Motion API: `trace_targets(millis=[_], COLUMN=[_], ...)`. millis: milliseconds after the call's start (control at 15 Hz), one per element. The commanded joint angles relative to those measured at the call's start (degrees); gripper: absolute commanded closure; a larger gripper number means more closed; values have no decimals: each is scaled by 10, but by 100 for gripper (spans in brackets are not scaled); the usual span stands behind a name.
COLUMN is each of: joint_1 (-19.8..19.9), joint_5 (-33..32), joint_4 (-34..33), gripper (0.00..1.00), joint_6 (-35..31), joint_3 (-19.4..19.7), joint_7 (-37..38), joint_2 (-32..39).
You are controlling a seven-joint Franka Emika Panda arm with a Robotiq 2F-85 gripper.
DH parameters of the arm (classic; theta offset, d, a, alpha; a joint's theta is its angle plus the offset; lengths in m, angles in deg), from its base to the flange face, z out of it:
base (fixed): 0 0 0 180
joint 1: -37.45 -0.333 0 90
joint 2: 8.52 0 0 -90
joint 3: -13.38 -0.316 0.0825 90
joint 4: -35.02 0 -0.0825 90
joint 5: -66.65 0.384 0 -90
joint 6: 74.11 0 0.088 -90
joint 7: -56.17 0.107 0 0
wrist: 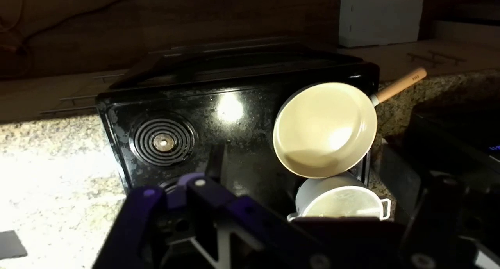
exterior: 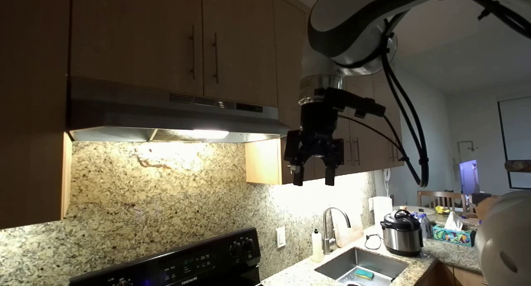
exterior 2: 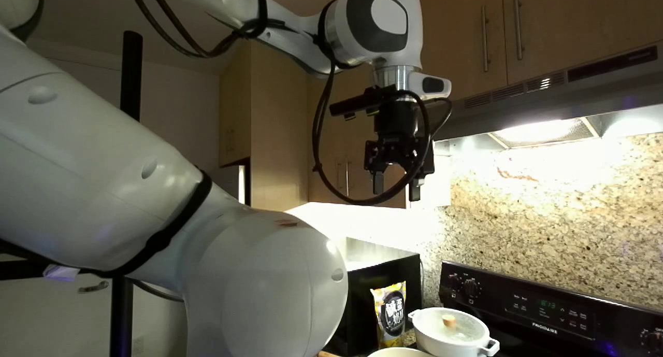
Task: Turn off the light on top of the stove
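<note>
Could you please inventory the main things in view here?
Range hood: one, grey, above stove
Light: one, white, lit, under range hood
Stove: one, black, below light
Pan: one, cream, on stove
Pot: one, white, lidded, beside pan
Bag: one, yellow and black, near pot
Boxy appliance: one, black, behind bag
Sink: one, grey, in counter
Sponge: one, teal, in sink
Faucet: one, grey, at sink
Cooker: one, silver and black, on counter
Tissue box: one, multicoloured, near cooker
Cabinets: several, brown, above and beside range hood
Arm: one, white, in both exterior views
Tool: one, black, in mid-air, open
</note>
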Motion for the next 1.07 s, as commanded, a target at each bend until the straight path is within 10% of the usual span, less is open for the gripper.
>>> trace_targets(millis=[0, 533, 1000], joint_1=[14, 27, 15], joint_5=[-35, -162, -154], joint_4=[-37, -146, -146], gripper=[0, 0, 0], joint_6=[-28, -164, -152], joint_3=[-32, -45, -38], joint_7=[11, 1, 3], joint_2=[13, 79, 75])
